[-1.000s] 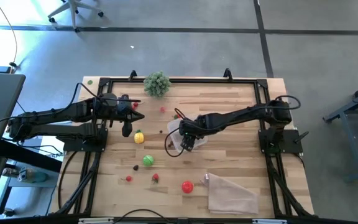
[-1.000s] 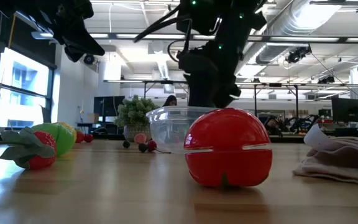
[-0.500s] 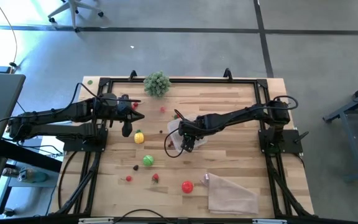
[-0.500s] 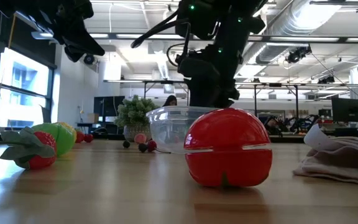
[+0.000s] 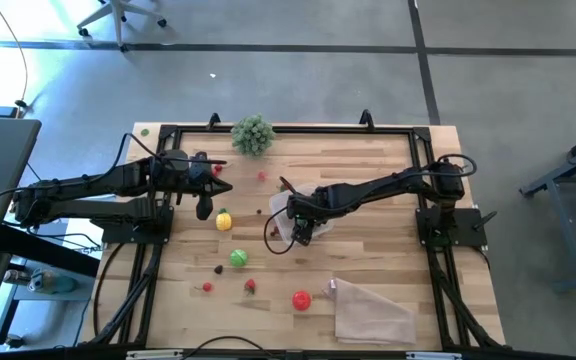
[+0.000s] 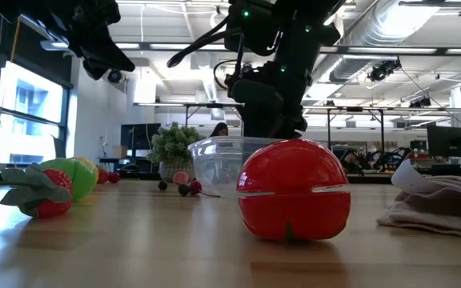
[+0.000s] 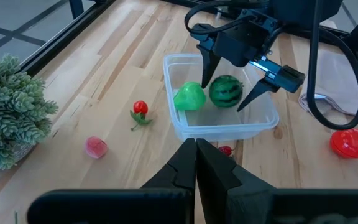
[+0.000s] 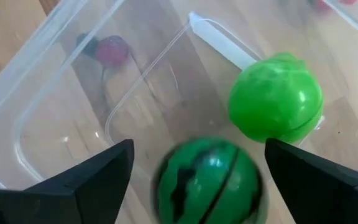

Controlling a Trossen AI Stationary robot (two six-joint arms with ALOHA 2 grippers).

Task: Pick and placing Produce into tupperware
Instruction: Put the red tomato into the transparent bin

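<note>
Our right gripper hangs wide open, empty, over the tub holding the melon and 1 green fruit; left gripper shut, empty; remaining produce looks light, hard, slick, roll-prone, so we'd pinch across the widest part.

I see the tupperware, a clear rounded-square tub, upright mid-worktop. Inside it: a striped green melon ball beside a plain green fruit. Loose on the worktop: red tomato, yellow fruit, green fruit, small red pieces.
</note>
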